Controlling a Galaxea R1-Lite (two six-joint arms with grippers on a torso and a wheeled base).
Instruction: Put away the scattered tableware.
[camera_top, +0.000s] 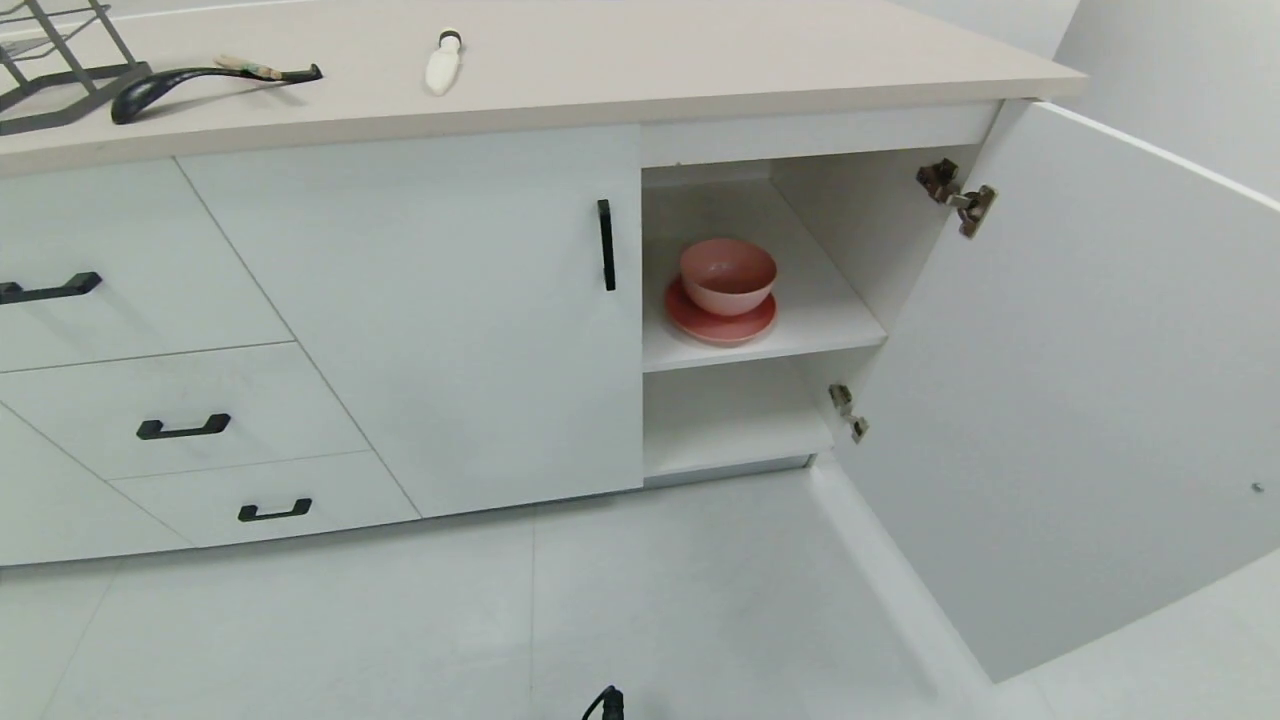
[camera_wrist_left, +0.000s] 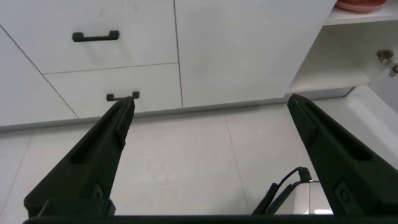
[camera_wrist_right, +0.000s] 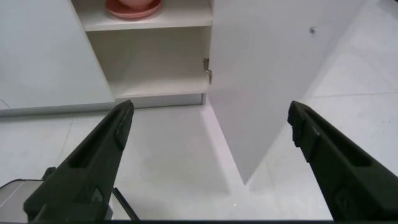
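Head view:
- Counter (camera_top: 650, 60): 1 black ladle (camera_top: 140, 95), 1 wooden-handled utensil (camera_top: 250, 66) lying across the ladle's handle, and 1 small white utensil with a black cap (camera_top: 441, 65), set apart from those 2. 1 dark wire rack (camera_top: 120, 75) stands at the left end, beside the ladle's scoop.
- Below the counter: 3 drawers (camera_top: 200, 400), all shut, each with 1 black handle. 1 closed door (camera_top: 450, 320) with 1 upright black handle. 1 open door (camera_top: 1080, 380), swung wide on 2 hinges (camera_top: 958, 195).
- The open compartment has 2 levels. The upper shelf (camera_top: 830, 320) holds 1 red plate (camera_top: 720, 322) with 1 pink bowl (camera_top: 728, 275) sitting upright on it.

Left wrist view:
- Left gripper (camera_wrist_left: 209, 106): 2 fingers spread wide, holding nothing, over the floor in front of the drawers.
- 2 drawer handles are in sight. The plate's rim (camera_wrist_left: 357, 5) shows on the shelf edge.

Right wrist view:
- Right gripper (camera_wrist_right: 210, 111): 2 fingers spread wide, holding nothing, over the floor facing the open compartment.
- The plate (camera_wrist_right: 132, 9) sits on the upper shelf with the bowl on it. The open door (camera_wrist_right: 273, 74) stands beside it.
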